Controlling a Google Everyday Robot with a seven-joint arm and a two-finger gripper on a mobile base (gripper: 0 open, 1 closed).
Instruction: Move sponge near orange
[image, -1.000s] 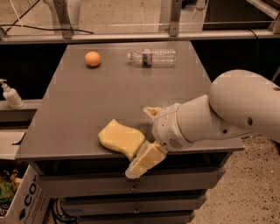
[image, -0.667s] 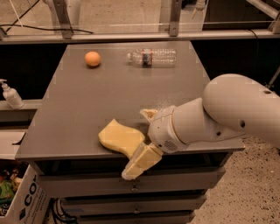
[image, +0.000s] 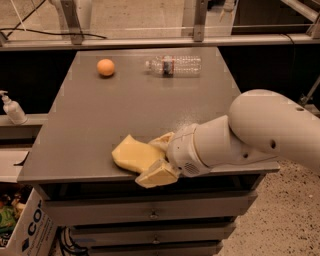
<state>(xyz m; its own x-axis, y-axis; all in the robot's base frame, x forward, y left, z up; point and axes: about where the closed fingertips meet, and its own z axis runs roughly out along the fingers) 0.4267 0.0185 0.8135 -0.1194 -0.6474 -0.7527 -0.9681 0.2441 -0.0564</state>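
The pale yellow sponge (image: 132, 153) lies flat near the front edge of the grey table (image: 100, 120). My gripper (image: 159, 159) is at the sponge's right end, half open and closing on it. One yellowish finger (image: 161, 141) is behind the sponge's right edge and the other (image: 156, 175) is in front of it, at the table's front edge. The sponge's right end sits between them. The orange (image: 105, 67) rests at the far left of the table, well away from the sponge.
A clear plastic water bottle (image: 174, 65) lies on its side at the far middle of the table, right of the orange. A pump bottle (image: 12, 108) stands on a ledge to the left. Drawers (image: 150, 215) are below the table.
My gripper has moved a little left, so its fingers sit further around the sponge's right end. The sponge, orange and bottle have stayed put.
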